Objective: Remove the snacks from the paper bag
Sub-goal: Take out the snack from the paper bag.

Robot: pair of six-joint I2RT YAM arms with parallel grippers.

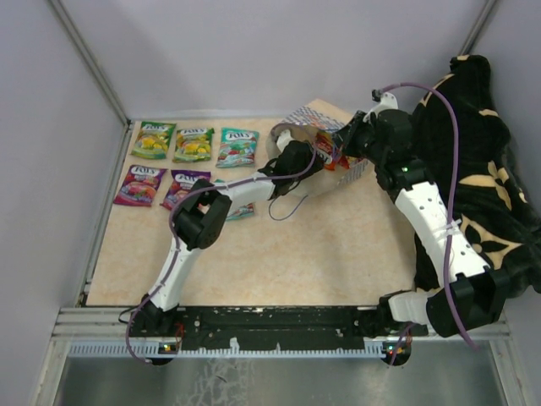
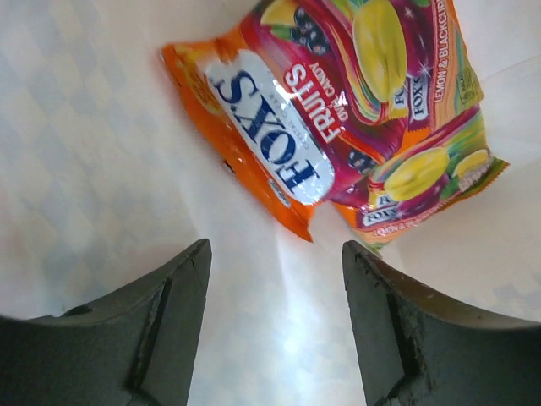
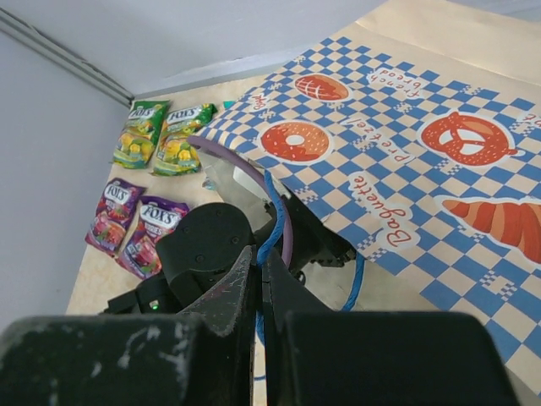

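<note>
The snacks (image 2: 279, 152) are wrapped in shiny, smooth plastic. The paper bag (image 3: 406, 169) is made of matt paper. The blanket (image 1: 473, 152) is made of soft cloth.

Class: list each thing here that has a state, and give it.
Paper bag: lying on its side, mouth open.
Right gripper: shut on blue cord handle.
Left gripper: open, inside bag, empty.
Orange packet: loose inside bag.
Teal packet: flat on table.

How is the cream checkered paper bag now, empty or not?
Not empty: the paper bag holds two glossy candy packets, ahead of the open left gripper.
</note>
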